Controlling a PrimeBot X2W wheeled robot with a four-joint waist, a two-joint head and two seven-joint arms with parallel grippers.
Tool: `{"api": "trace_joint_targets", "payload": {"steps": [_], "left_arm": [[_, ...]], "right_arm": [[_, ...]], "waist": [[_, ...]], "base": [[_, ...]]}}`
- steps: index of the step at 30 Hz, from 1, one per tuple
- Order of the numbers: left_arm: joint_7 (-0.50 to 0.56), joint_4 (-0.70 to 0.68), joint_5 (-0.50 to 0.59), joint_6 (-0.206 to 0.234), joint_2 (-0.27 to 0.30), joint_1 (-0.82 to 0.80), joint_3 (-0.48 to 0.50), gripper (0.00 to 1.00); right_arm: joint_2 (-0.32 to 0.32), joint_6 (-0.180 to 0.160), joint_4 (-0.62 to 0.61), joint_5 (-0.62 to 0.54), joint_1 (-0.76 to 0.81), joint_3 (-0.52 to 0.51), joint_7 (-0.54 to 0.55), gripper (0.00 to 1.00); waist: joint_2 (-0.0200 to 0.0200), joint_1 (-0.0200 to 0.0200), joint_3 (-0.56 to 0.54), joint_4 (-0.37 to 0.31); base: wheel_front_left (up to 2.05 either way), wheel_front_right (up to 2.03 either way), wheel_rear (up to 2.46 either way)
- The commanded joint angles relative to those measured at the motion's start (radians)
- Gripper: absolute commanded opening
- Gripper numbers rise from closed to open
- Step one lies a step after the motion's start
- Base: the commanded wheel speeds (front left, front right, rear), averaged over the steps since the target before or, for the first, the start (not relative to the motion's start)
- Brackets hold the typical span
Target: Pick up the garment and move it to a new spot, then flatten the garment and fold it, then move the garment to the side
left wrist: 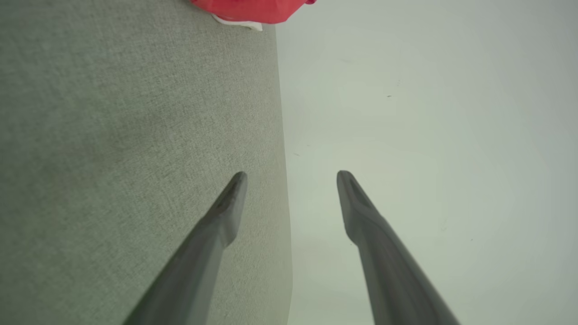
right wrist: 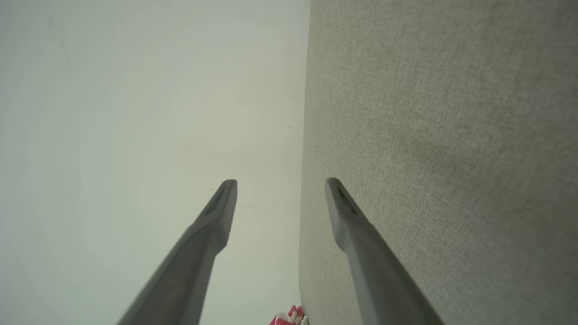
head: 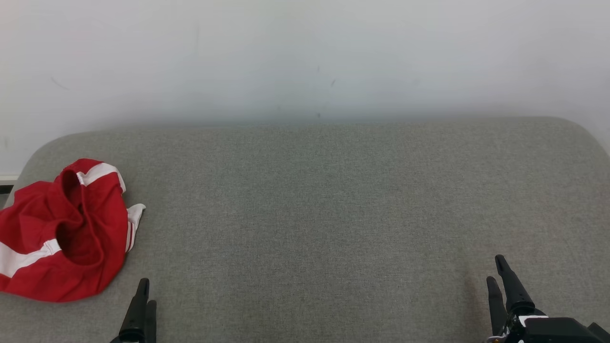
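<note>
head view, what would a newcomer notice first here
The crumpled red garment with white stripes grabs the eye, lying at the far left of the grey padded surface. The left end effector and right end effector sit open along the bottom edge, both apart from the cloth.

Matt woven grey cloth surface
</note>
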Motion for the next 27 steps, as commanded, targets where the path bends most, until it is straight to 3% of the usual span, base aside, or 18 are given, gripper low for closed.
{"api": "trace_joint_targets", "payload": {"steps": [1,13,27], "left_arm": [[-0.013,-0.022,0.02,-0.001,0.003,-0.001,-0.004,1.0],[-0.068,-0.029,0.184,0.008,0.005,0.014,-0.007,1.0],[-0.123,-0.069,0.469,0.039,0.007,0.037,-0.039,1.0]], "right_arm": [[-0.003,0.002,-0.022,-0.02,-0.007,0.008,-0.013,1.0],[-0.004,0.002,-0.045,-0.119,0.015,0.031,-0.068,1.0],[-0.004,0.003,-0.044,-0.375,0.03,0.041,-0.123,1.0]], "waist": [[-0.0001,0.0,-0.002,0.0],[-0.0001,0.0,-0.011,0.003],[-0.0001,0.0,-0.021,0.007]], "base": [[0.0,0.0,0.0],[0.0,0.0,0.0],[0.0,0.0,0.0]]}}
